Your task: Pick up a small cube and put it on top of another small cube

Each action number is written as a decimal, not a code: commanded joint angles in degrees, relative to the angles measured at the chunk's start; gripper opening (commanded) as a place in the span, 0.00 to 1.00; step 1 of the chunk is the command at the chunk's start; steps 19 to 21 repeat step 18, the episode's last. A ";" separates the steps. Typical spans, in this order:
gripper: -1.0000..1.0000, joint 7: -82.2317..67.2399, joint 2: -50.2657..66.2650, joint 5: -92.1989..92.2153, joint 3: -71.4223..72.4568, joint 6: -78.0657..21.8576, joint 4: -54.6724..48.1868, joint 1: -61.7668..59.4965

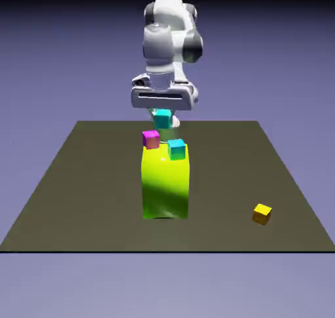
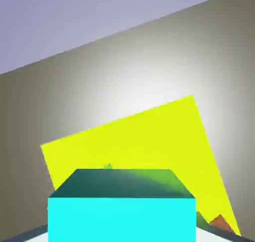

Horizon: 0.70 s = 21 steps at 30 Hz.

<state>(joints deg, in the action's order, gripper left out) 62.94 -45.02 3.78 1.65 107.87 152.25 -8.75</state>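
Above the desk (image 1: 78,179), you see the white Franka arm (image 1: 169,38) hanging with its tool (image 1: 162,114) pointed down, clenched on one small cyan cube (image 1: 162,120). You find that held cube in the air, above and just behind the top of the tall yellow-green block (image 1: 166,186), clear of everything else. In the hand view the same cube fills the lower middle of the picture and hides both finger tips, so the grasp itself you read from the cube's place under the hand.

On the block's top face you see two things: the second small cyan cube (image 1: 176,149) toward the exterior view's right, and a magenta cube (image 1: 151,139) toward the exterior view's left, the two near each other but apart. The held cube sits higher than both and between them in that view.

Well apart, near the desk's front edge on the exterior view's right, lies a yellow cube (image 1: 262,213). Behind the held cube in the hand view, you see the yellow-green block's broad face tilted across the frame.
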 commanded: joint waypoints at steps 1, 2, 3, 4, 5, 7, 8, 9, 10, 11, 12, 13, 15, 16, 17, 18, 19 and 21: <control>0.00 1.74 -2.08 -0.28 0.26 -0.94 1.14 -1.28; 0.00 3.43 -4.16 -0.41 0.52 -1.87 2.28 -2.55; 0.00 5.12 -6.23 -0.53 0.77 -2.79 3.42 -3.82; 0.00 6.81 -8.31 -0.65 1.03 -3.71 4.56 -5.10; 0.00 8.49 -10.39 -0.77 1.29 -4.63 5.70 -6.37; 0.00 11.87 -14.53 -1.02 1.80 -6.48 7.98 -8.92; 0.00 12.48 -15.29 -1.06 1.90 -6.81 8.39 -9.38; 0.00 12.48 -15.29 -1.06 1.90 -6.81 8.39 -9.38; 0.00 12.49 -14.99 -0.93 2.02 -4.44 10.47 -9.30; 0.00 12.49 -14.68 -0.80 2.13 -2.06 12.54 -9.21; 0.00 12.50 -14.38 -0.66 2.25 0.32 14.62 -9.13; 0.00 12.50 -14.07 -0.53 2.37 2.70 16.69 -9.05; 1.00 12.50 -13.87 -0.44 2.45 4.26 18.06 -8.99; 1.00 12.50 -13.87 -0.44 2.45 4.26 18.06 -8.99; 1.00 12.50 -14.18 -0.58 2.33 1.89 15.98 -9.08; 1.00 12.50 -14.48 -0.71 2.21 -0.49 13.91 -9.16; 1.00 12.50 -14.48 -0.71 2.21 -0.49 13.91 -9.16; 1.00 12.50 -14.48 -0.71 2.21 -0.49 13.91 -9.16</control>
